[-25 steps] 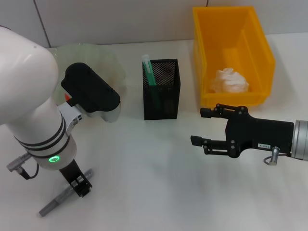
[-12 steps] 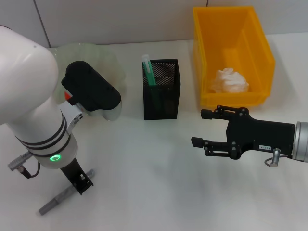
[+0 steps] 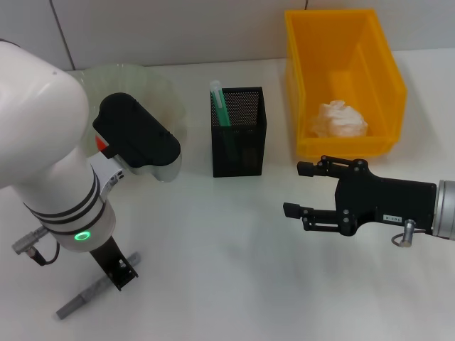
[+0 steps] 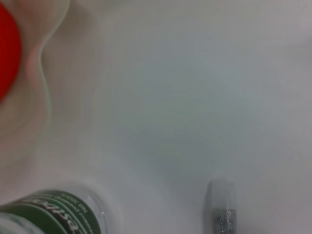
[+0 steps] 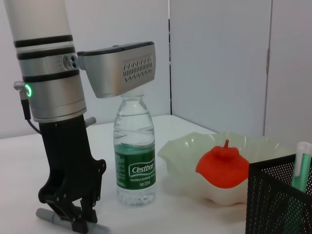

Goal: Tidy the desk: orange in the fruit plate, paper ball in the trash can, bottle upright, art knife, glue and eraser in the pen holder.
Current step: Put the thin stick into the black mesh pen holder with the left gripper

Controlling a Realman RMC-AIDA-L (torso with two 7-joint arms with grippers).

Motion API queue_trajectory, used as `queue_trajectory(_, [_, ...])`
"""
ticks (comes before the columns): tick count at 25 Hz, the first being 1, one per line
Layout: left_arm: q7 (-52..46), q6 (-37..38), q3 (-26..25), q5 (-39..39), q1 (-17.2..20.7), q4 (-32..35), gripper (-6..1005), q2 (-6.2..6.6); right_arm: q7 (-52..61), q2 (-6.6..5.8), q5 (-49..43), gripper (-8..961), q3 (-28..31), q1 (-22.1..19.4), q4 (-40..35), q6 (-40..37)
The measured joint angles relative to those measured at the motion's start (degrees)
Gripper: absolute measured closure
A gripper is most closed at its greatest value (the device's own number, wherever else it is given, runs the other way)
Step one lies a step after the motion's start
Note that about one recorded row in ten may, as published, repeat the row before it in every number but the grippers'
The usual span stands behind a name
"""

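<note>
Head view shows the left gripper (image 3: 117, 273) low over the white table (image 3: 227, 270) at its near left, fingers set down around a grey art knife (image 3: 85, 297) that lies flat; whether they pinch it or merely straddle it cannot be told. Right wrist view has the same gripper (image 5: 78, 214) at the knife (image 5: 68, 220), with the bottle (image 5: 135, 161) standing upright just behind it and the orange (image 5: 223, 165) resting in the fruit plate (image 5: 185, 151). The right gripper (image 3: 302, 188) hovers in front of the trash can (image 3: 341, 78), its fingers spread apart and holding nothing. The paper ball (image 3: 341, 119) lies inside the trash can. A green stick (image 3: 219, 104) stands in the pen holder (image 3: 239, 132) at mid-table
</note>
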Motion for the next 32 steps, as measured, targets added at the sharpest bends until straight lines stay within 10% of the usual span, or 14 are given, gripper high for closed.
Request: queue_trajectory(32, [0.0, -2.56, -0.65, -2.45, -0.03, 9.73, 865, 0.0, 0.0, -0.1, 0.02, 188, 0.09, -0.82, -0.08, 0.35])
